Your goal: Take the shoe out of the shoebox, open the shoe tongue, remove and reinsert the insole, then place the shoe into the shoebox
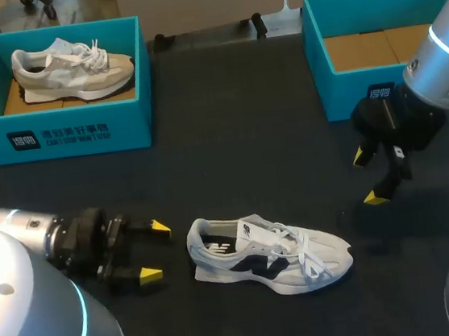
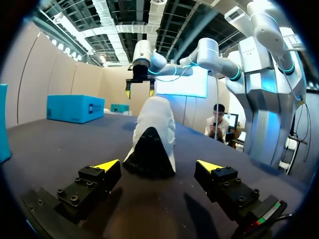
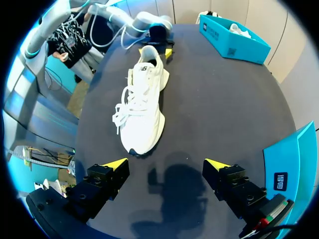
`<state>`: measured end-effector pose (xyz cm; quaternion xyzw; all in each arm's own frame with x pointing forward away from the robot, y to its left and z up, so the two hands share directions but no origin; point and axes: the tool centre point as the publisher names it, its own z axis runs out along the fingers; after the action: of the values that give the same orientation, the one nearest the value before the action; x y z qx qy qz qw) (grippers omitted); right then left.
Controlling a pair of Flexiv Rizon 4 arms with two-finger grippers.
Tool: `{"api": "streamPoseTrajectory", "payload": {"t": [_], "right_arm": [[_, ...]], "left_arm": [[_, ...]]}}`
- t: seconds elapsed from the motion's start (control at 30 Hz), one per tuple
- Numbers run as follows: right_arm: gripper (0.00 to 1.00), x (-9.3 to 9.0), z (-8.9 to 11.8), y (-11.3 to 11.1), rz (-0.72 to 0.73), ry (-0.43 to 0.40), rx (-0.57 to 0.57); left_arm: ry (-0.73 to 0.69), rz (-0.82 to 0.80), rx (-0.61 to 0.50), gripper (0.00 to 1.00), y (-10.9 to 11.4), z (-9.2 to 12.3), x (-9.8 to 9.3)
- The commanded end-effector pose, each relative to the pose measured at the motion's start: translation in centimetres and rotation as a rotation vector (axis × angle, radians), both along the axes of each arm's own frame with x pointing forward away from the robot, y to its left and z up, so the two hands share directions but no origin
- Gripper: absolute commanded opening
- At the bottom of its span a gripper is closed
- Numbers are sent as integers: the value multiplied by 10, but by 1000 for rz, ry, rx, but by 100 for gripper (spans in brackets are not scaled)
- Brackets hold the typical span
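Both left claw (image 1: 154, 250) and right claw (image 1: 367, 177) gape empty; shoe (image 1: 271, 253) lies lengthwise between them, heel facing the left.

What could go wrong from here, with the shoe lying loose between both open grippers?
The shoe lies free on the table; the open left gripper at its heel may only push it along. Its loose laces could snag during handling. The left shoebox already holds another shoe; return to the empty shoebox.
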<state>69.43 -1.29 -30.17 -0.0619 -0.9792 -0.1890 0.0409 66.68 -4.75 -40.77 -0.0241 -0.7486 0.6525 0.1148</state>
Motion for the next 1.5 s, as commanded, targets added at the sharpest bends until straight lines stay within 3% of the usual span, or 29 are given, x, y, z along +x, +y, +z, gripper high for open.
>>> {"api": "streamPoseTrajectory", "payload": {"t": [0.03, 0.7, 1.5], "right_arm": [[100, -1, 0, 0, -2, -1, -4], [100, -1, 0, 0, -2, -1, -4], [100, -1, 0, 0, -2, -1, -4]], "left_arm": [[9, -3, -8, 100, -12, -9, 8], [23, -66, -16, 100, -48, -11, 9], [-13, -84, -5, 100, -72, -10, -1]]}}
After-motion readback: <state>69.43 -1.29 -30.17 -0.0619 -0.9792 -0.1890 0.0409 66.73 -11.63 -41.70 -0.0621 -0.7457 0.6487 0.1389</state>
